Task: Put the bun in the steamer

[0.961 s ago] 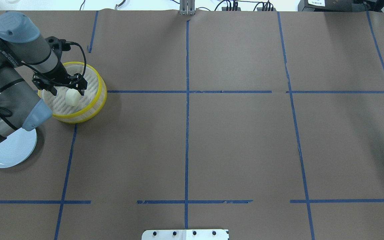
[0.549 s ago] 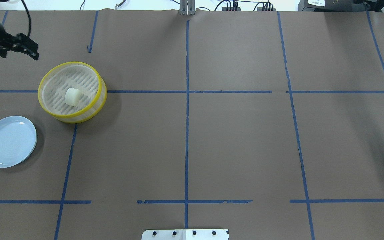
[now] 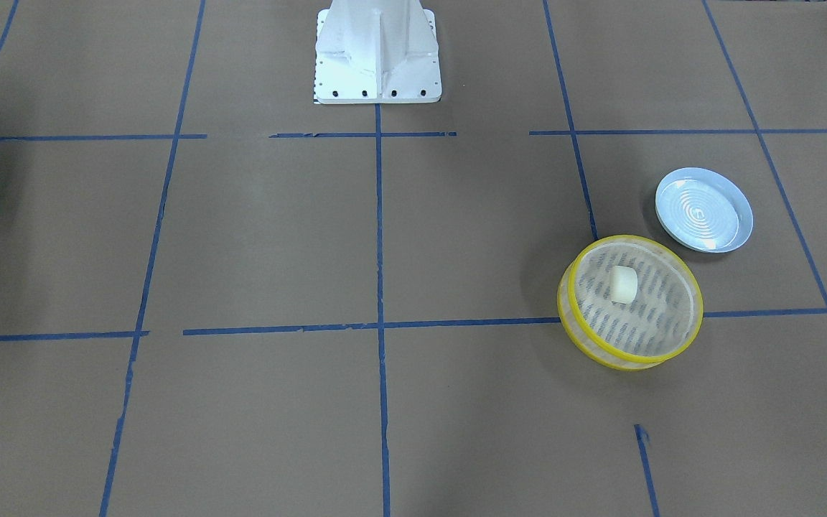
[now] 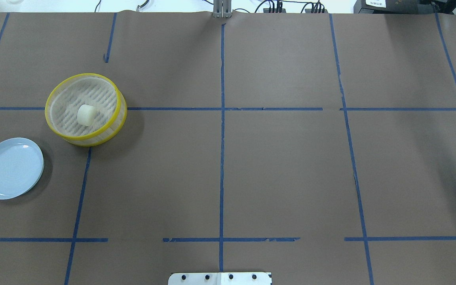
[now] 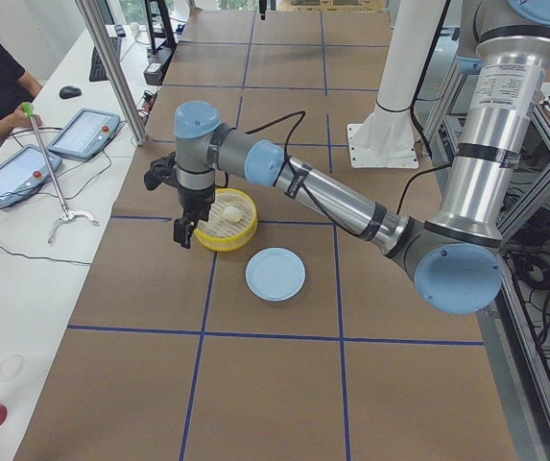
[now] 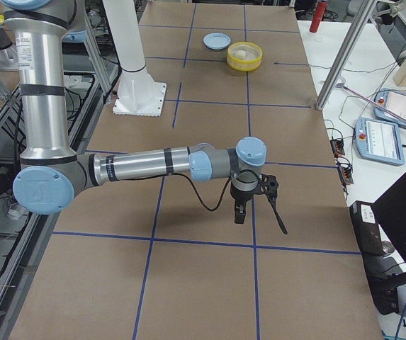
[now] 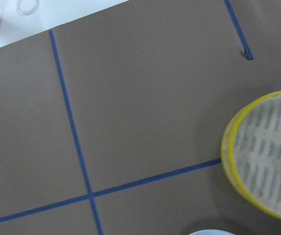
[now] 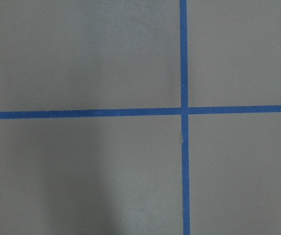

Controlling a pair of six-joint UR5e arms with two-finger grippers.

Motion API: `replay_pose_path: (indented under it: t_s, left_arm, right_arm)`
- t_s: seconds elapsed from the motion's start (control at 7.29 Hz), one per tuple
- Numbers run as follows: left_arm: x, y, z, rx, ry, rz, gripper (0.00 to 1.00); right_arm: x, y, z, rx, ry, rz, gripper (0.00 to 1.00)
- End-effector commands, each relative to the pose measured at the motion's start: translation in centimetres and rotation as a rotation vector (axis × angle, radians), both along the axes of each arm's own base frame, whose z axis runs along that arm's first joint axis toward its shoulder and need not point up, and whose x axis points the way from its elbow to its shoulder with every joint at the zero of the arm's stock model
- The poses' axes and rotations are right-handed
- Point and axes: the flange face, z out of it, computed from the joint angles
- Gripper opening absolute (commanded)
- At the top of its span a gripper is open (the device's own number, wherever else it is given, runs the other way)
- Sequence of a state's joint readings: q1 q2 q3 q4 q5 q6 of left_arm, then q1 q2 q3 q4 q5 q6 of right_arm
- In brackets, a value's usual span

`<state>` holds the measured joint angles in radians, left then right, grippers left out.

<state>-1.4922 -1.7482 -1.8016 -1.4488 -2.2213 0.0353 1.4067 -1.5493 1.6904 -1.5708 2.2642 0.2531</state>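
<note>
The cream-white bun (image 4: 86, 115) lies inside the yellow-rimmed steamer (image 4: 89, 143) at the table's left side, free of any gripper. Both also show in the front view, bun (image 3: 623, 284) in steamer (image 3: 625, 362). Neither arm shows in the overhead or front views. In the exterior left view my left gripper (image 5: 186, 233) hangs just beside the steamer (image 5: 225, 230); I cannot tell if it is open or shut. In the exterior right view my right gripper (image 6: 239, 212) hangs low over bare table, far from the steamer (image 6: 245, 62); its state is also unclear.
A pale blue plate (image 4: 10, 168) lies near the steamer, toward the robot's side. The robot's white base mount (image 3: 377, 54) stands at the table's middle edge. A side table with tablets (image 5: 83, 130) and a metal pole (image 5: 111, 67) lies beyond the steamer.
My left arm has lifted off the steamer and gone out of the overhead view past its upper left. The bun stays in the steamer, unmoved.
</note>
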Motion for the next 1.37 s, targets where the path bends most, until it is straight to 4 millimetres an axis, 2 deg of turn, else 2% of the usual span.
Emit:
replay_pose_path:
  t_s: [0.0, 0.14, 0.27, 0.41, 0.82, 1.24]
  left_arm:
    - [-1.7, 3.3, 10.2, -0.061, 0.024, 0.014, 1.00]
    - [-1.4, 6.5, 13.5, -0.044, 0.053, 0.017, 1.00]
    - [-1.7, 7.2, 15.3, -0.065, 0.055, 0.009, 1.00]
    - [-1.8, 7.9, 16.2, -0.086, 0.054, 0.007, 1.00]
    - [-4.3, 8.6, 16.8, -0.142, 0.056, -0.050, 1.00]
    - [-4.6, 8.7, 16.8, -0.153, 0.058, -0.054, 1.00]
  right_arm:
    - [0.0, 0.0, 0.0, 0.000, 0.000, 0.000, 1.00]
    - [0.0, 0.0, 0.0, 0.000, 0.000, 0.000, 1.00]
    - [0.0, 0.0, 0.0, 0.000, 0.000, 0.000, 1.00]
    - [0.0, 0.0, 0.0, 0.000, 0.000, 0.000, 1.00]
    - [0.0, 0.0, 0.0, 0.000, 0.000, 0.000, 1.00]
    - [0.0, 0.0, 0.0, 0.000, 0.000, 0.000, 1.00]
